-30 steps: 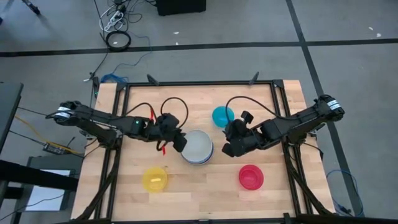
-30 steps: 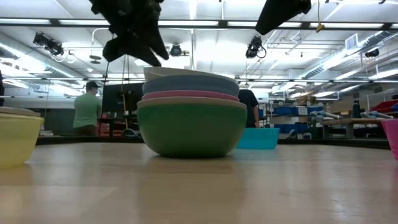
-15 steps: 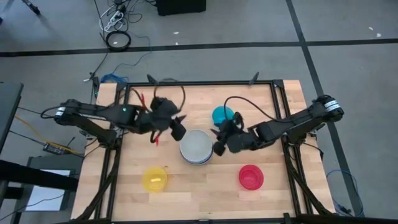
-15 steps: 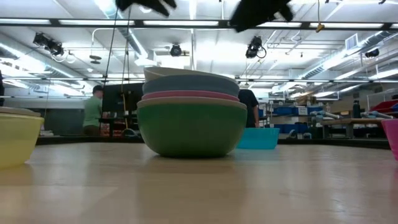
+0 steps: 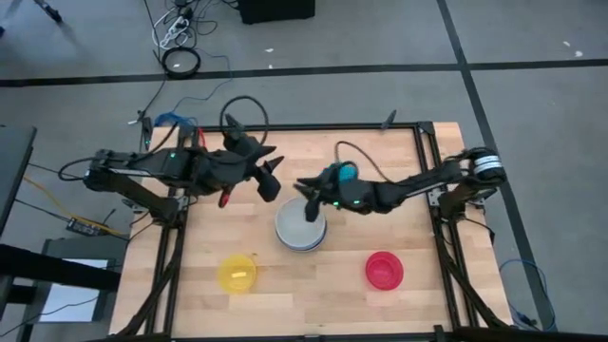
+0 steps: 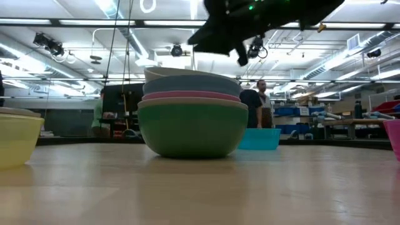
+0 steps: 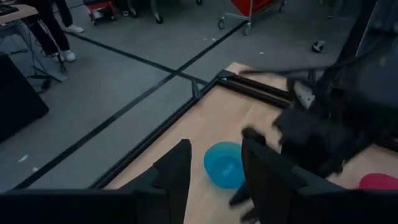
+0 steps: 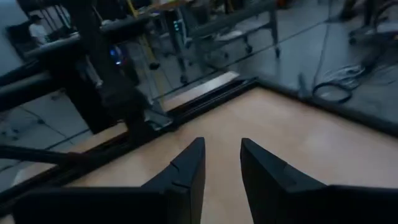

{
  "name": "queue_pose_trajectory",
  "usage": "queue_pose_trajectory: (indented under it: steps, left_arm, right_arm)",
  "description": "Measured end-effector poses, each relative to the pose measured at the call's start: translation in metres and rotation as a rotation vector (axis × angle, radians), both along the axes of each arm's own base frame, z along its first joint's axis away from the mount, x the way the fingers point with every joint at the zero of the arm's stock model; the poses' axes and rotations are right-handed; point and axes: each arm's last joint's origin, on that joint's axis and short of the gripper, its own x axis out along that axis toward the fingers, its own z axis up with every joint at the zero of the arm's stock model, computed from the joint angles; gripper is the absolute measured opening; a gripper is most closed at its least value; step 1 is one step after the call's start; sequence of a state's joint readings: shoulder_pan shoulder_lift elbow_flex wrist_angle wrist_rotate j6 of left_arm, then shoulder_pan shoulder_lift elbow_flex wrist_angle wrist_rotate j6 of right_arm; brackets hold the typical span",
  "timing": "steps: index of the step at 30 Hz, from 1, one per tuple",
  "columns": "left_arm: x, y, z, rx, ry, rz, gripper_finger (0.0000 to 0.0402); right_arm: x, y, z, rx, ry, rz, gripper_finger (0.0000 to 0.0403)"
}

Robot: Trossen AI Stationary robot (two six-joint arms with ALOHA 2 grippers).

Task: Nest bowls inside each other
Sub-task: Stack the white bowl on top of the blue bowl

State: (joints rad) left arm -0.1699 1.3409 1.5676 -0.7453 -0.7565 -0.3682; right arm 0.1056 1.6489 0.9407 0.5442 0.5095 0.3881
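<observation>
A stack of nested bowls (image 5: 300,231) stands at the table's middle. In the low view it shows green at the bottom, then pink, blue-grey and white on top (image 6: 190,115). Single bowls rest on their bases: yellow (image 5: 237,274) near left, red (image 5: 384,270) near right, and small cyan (image 5: 342,173) beyond the stack, partly under my right arm. My right gripper (image 5: 310,201) hangs nearly shut above the stack's middle, clear of its rim (image 6: 240,34). My left gripper (image 5: 270,177) is raised to the stack's far left, open and holding nothing (image 7: 214,171).
A black frame (image 5: 304,126) borders the wooden table. Bare wood lies between the yellow and red bowls. In the low view, people and workbenches stand in the room beyond the table.
My left gripper has risen and drawn back from the stack toward the far left, rolling as it went. My right gripper has swung toward the table's left to a spot over the stack, coming lower and tipping from pointing down to nearly level. The bowls have stayed put.
</observation>
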Motion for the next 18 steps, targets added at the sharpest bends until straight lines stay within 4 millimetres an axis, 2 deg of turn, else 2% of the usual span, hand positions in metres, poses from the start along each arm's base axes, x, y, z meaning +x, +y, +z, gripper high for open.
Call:
queue_pose_trajectory:
  steps: [5, 12, 15, 18]
  left_arm:
    - [0.002, 0.000, -0.006, 0.006, 0.040, 0.017, 0.0152]
    - [0.001, 0.000, -0.009, -0.012, 0.061, 0.035, 0.0152]
    - [-0.002, 0.001, -0.011, -0.017, 0.084, 0.043, 0.0152]
    - [-0.004, 0.001, -0.014, -0.026, 0.111, 0.054, 0.0152]
  right_arm:
    - [0.015, 0.003, -0.030, 0.031, 0.075, 0.018, 0.0091]
    - [0.024, 0.004, -0.052, 0.054, 0.130, 0.016, 0.0089]
    - [0.023, 0.005, -0.047, 0.045, 0.122, 0.025, 0.0089]
    - [0.019, 0.005, -0.027, 0.014, 0.074, 0.035, 0.0089]
